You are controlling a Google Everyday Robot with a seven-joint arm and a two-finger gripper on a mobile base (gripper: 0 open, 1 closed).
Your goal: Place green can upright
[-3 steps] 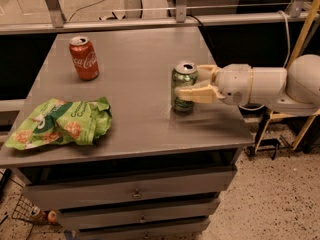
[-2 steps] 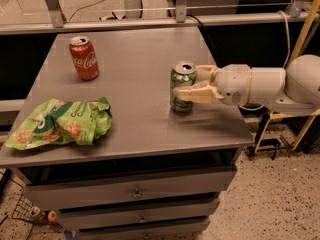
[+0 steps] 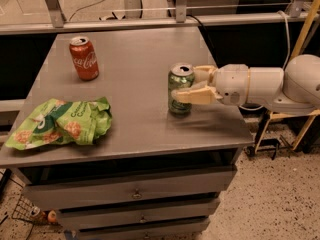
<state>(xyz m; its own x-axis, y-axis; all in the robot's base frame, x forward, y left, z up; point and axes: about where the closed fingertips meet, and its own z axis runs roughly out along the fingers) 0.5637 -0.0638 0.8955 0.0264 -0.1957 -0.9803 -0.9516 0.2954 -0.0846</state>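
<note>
The green can (image 3: 179,90) stands upright on the grey table (image 3: 135,59), near its right edge. It is green metal with a silver top. My gripper (image 3: 185,85) reaches in from the right on a white arm (image 3: 260,86). Its cream fingers (image 3: 197,95) sit on either side of the can, one across the front and one behind, opening away from it. The can's base rests on the table top.
A red Coca-Cola can (image 3: 84,58) stands upright at the back left. A wide green snack bag (image 3: 60,124) lies at the front left. Drawers (image 3: 135,194) sit below the table top. A metal rail (image 3: 150,21) runs behind the table.
</note>
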